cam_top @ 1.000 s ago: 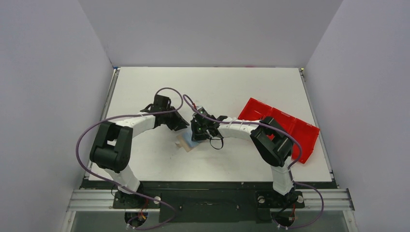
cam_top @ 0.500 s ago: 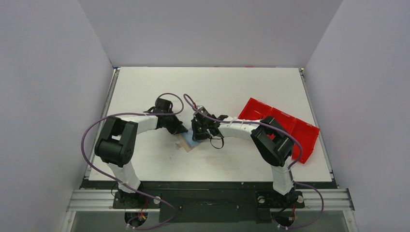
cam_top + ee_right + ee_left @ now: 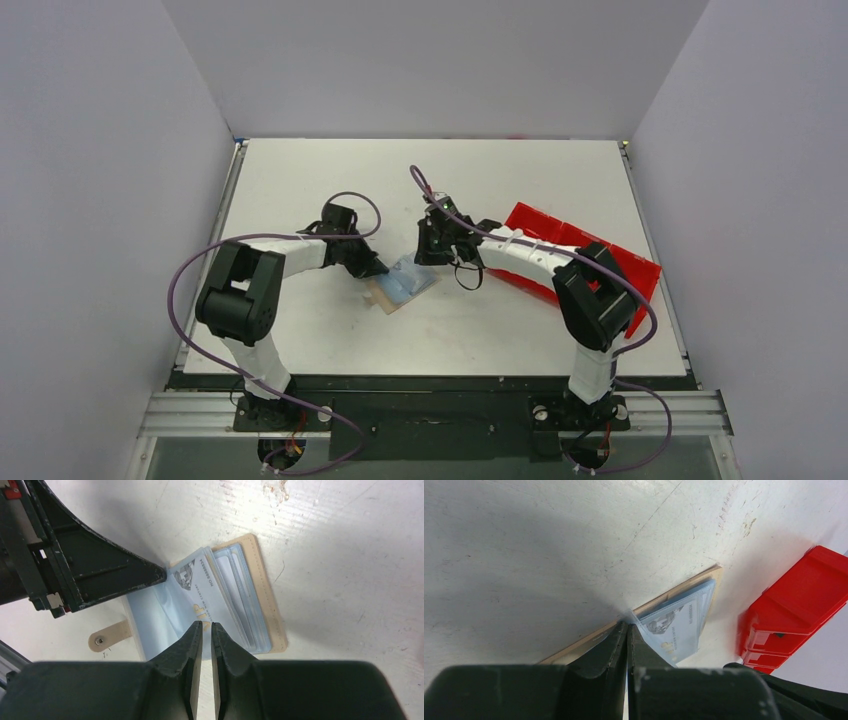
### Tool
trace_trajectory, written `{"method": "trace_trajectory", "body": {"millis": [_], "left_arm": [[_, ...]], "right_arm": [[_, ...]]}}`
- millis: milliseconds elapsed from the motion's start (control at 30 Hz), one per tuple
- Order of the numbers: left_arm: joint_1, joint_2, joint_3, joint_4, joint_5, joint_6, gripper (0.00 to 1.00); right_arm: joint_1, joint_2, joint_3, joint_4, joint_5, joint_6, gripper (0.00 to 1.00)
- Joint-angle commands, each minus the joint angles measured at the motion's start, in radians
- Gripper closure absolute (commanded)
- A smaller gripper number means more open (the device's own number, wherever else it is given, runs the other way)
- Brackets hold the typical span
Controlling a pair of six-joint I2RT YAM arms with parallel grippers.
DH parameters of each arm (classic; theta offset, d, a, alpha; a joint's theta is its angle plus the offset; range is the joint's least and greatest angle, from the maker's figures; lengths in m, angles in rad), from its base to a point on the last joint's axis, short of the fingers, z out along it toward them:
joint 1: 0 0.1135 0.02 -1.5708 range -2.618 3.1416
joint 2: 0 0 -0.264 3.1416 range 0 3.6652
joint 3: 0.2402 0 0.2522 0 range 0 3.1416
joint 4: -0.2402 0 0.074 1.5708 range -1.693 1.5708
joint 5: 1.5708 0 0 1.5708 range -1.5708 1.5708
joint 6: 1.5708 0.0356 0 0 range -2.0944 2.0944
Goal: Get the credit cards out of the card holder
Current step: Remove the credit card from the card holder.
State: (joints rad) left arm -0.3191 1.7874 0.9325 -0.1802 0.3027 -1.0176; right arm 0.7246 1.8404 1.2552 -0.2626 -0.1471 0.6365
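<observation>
The left gripper [image 3: 626, 626] is pinching the tan-brown folding card holder [image 3: 268, 600], open on the white table [image 3: 520, 180].
Its fingers are pressing together on a clear sleeve corner; pale blue-grey credit cards [image 3: 202, 585] are sitting inside; the right gripper [image 3: 206, 626] is hovering above, fingers slightly apart.

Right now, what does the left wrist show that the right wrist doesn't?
Left wrist only: the red tray. Right wrist only: a snap tab. Both: the right gripper, jaws slightly apart over the cards; the tan holder, the cards, and the left gripper, shut, its tip at the holder's edge.
</observation>
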Motion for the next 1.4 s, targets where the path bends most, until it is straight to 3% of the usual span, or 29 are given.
{"method": "trace_trajectory", "body": {"millis": [0, 633, 867, 1033, 1367], "left_arm": [[-0.001, -0.017, -0.019, -0.020, -0.036, 0.041, 1.00], [-0.001, -0.054, -0.019, -0.015, -0.020, 0.060, 1.00], [-0.001, -0.128, 0.008, -0.082, -0.050, 0.085, 1.00], [0.008, -0.219, 0.013, -0.173, -0.129, 0.091, 0.90], [0.041, -0.296, -0.011, -0.214, -0.102, 0.089, 0.88]], "right_arm": [[0.017, -0.016, -0.013, -0.006, -0.001, -0.019, 0.90], [0.057, 0.102, 0.020, 0.015, -0.026, -0.002, 0.96], [0.081, 0.090, 0.025, 0.028, -0.038, 0.004, 0.98], [0.090, 0.078, 0.020, 0.043, -0.062, 0.010, 0.98], [0.159, 0.130, 0.042, 0.074, -0.101, 0.039, 0.99]]}}
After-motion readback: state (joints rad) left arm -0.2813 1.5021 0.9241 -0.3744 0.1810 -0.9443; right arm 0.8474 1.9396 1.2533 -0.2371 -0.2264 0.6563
